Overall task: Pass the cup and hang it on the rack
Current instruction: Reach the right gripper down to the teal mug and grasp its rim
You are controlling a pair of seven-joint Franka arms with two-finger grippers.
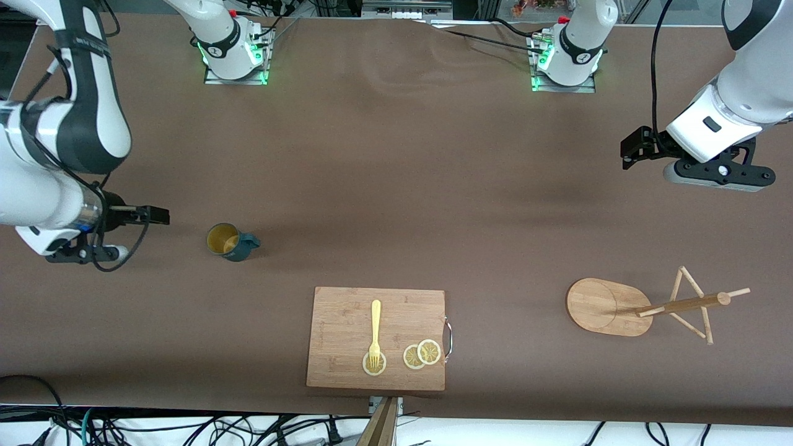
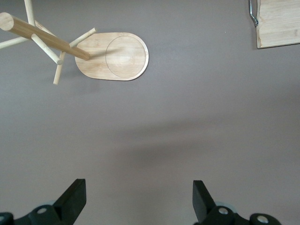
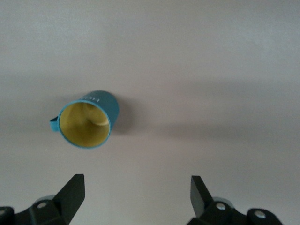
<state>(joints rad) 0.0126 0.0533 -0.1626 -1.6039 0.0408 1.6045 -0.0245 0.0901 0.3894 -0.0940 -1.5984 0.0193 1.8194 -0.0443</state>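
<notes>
The cup (image 1: 230, 241) stands upright on the bench (image 1: 396, 186) toward the right arm's end, untouched. We see the right claw (image 3: 136, 197) and the left claw (image 2: 139, 199) both fully open and empty, above the bench. We judge the round wall may slip aside under an off-centre pinch; the rack (image 1: 650, 306) stands well apart.

Bare table surrounds the cup (image 1: 230, 241) on every side. The rack (image 1: 610, 306) stands alone too, with the board (image 1: 376, 337) well apart between them.
</notes>
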